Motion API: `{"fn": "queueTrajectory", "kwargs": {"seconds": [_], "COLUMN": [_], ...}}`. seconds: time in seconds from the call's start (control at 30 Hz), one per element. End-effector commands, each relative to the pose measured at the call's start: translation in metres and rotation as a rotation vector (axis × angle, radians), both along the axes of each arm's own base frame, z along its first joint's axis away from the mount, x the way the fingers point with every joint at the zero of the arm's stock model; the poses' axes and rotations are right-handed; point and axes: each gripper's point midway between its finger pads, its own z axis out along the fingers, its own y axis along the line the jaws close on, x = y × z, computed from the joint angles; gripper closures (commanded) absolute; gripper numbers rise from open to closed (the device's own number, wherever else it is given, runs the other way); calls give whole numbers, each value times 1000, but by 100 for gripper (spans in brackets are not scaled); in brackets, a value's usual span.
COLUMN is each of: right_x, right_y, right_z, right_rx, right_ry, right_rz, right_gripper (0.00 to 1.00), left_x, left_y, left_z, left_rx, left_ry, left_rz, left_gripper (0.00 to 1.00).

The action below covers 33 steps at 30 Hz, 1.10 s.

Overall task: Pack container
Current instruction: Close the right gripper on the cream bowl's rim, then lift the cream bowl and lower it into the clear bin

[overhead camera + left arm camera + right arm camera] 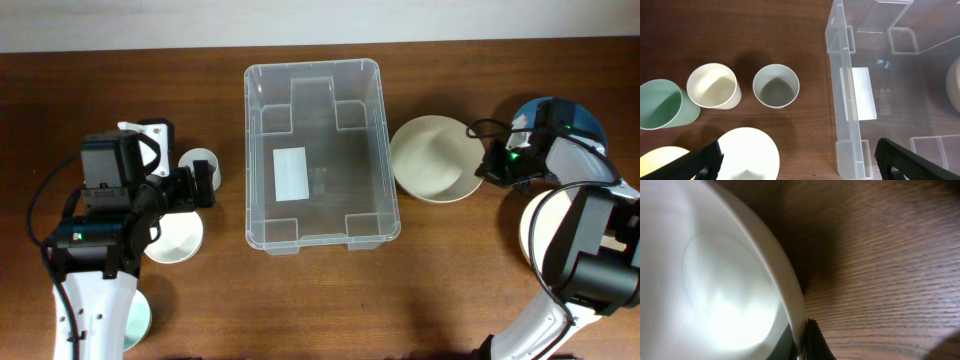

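The clear plastic container [367,200] with a white label stands in the middle of the table, and nothing lies in it. It also shows in the left wrist view [845,50]. A cream bowl [430,160] sits just right of it. My right gripper [490,166] is shut on the bowl's right rim; the right wrist view shows the rim [785,280] pinched between the fingers [802,347]. My left gripper [205,186] is open and empty, left of the container, with fingers wide apart [800,165] above a white bowl [747,152].
Left of the container stand a whitish cup [776,86], a cream cup [714,86] and a green cup [660,105]. A yellow item [660,162] peeks in at the lower left. At the right are a blue dish [570,115] and a white dish [540,235] under the arm.
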Motion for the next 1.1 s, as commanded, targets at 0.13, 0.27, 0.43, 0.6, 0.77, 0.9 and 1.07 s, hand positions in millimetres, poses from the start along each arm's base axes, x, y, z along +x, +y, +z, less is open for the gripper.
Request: {"fn": "queueTrajectory", "kwargs": {"seconds": [0.13, 0.27, 0.43, 0.6, 0.77, 0.9, 1.07], "right_x": [11, 18, 24, 23, 15, 6, 4], "right_y": [-13, -21, -22, -17, 14, 68, 139], "right_z": [23, 49, 94, 160, 223, 255, 253], "right_rx": [158, 160, 114, 57, 18, 37, 48], "right_ry": [-110, -198, -314, -464, -605, -674, -656], "right_rz": [-95, -106, -87, -58, 14, 117, 237], "right_gripper": [96, 96, 96, 96, 96, 96, 96], "left_x": [2, 2, 3, 3, 3, 3, 2], "left_y": [1, 1, 1, 1, 1, 1, 1], "left_z": [8, 8, 9, 9, 9, 9, 8], "left_rx": [-5, -5, -5, -5, -5, -5, -5], "left_ry": [-19, -20, -22, -22, -22, -22, -18], "left_rz": [11, 12, 12, 12, 11, 11, 11], "left_gripper": [1, 1, 1, 1, 1, 1, 1]}}
